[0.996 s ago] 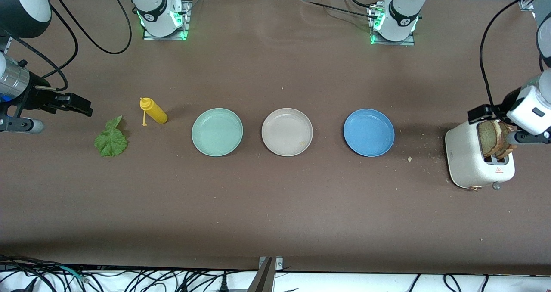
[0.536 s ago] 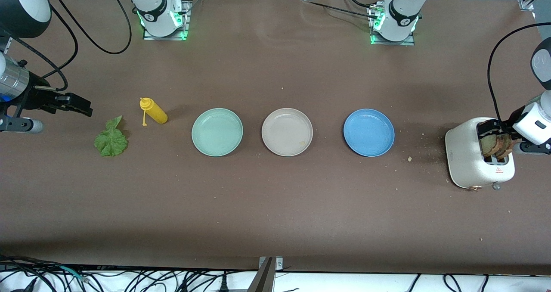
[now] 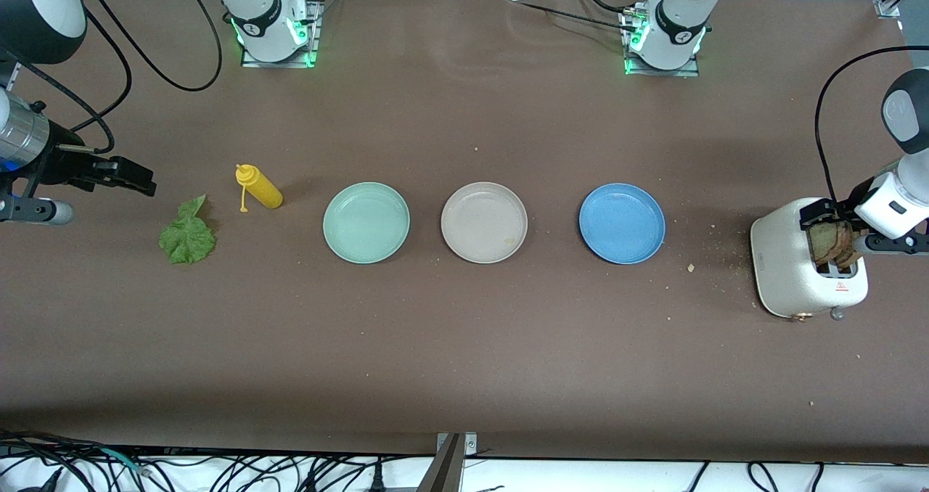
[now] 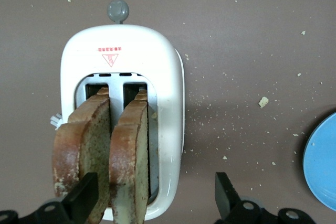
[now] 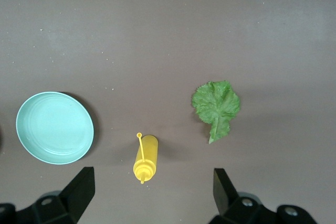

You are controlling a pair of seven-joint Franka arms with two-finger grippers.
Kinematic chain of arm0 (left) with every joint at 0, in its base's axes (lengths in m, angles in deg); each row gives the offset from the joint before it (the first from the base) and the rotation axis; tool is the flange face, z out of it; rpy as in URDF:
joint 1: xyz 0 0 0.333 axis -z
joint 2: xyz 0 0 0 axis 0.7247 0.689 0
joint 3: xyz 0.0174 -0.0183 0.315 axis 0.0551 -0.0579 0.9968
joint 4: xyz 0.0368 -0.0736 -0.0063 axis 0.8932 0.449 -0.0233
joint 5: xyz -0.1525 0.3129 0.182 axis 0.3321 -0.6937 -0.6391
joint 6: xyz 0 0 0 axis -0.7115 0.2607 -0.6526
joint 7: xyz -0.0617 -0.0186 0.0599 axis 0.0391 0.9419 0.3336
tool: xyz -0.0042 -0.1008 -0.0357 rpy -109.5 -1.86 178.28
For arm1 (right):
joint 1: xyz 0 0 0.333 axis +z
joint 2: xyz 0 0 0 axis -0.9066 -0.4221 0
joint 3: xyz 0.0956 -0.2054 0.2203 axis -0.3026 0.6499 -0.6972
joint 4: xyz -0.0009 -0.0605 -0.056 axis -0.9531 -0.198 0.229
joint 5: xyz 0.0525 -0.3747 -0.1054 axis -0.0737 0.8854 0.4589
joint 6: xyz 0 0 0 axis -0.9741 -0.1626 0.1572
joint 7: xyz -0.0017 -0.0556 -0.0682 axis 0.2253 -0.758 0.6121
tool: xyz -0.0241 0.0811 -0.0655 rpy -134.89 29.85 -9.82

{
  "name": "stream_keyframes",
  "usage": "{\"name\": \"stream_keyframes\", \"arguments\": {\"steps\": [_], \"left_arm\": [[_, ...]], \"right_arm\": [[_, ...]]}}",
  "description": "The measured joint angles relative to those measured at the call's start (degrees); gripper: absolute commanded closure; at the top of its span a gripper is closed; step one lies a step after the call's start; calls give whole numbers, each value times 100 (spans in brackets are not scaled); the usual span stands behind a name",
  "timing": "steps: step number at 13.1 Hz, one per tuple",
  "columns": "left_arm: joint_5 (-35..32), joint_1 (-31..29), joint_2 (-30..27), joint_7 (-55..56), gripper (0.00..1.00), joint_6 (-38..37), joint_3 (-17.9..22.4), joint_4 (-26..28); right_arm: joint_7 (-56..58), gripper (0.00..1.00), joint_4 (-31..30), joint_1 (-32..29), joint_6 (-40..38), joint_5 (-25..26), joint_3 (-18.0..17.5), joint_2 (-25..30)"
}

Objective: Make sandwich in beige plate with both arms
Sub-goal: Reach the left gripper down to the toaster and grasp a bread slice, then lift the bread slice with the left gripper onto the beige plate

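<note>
Sandwich unassembled: round matte beige plate (image 3: 484, 222) bare at frame centre; two brown-crusted toast slices (image 4: 102, 153) upright in white toaster (image 3: 787, 274), right edge. Left gripper (image 4: 157, 200) jaws wide, straddling slices for extraction, nothing held. Right gripper (image 5: 149, 192) jaws open, empty, waiting above crinkled green lettuce leaf (image 3: 187, 236).

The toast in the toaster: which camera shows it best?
The left wrist view: both toast slices stand upright in the white toaster, crust and crumb plain. The front view shows them small, partly hidden by the left gripper. The right wrist view shows none.
</note>
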Motion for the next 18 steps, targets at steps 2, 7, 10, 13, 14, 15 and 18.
{"name": "stream_keyframes", "arguments": {"steps": [2, 7, 10, 13, 14, 15, 18], "left_arm": [[0, -57, 0, -1, 80, 83, 2, 60], [0, -166, 0, -5, 100, 113, -3, 147], [0, -166, -29, -21, 100, 112, -11, 137], [-25, -166, -63, -51, 100, -166, -19, -105], [-120, -165, -84, -66, 100, -479, -51, -330], [-203, -161, -114, -87, 100, -878, -130, -611], [-230, -107, -180, -135, 100, -2192, -784, -1373]], "right_arm": [[-1, 0, -1, 0, -26, 0, 0, 0], [-1, 0, -1, 0, -37, 0, 0, 0], [-1, 0, -1, 0, -37, 0, 0, 0], [0, 0, -2, 0, -37, 0, 0, 0], [0, 0, -2, 0, -37, 0, 0, 0], [0, 0, -2, 0, -37, 0, 0, 0], [0, 0, -4, 0, -37, 0, 0, 0]]}}
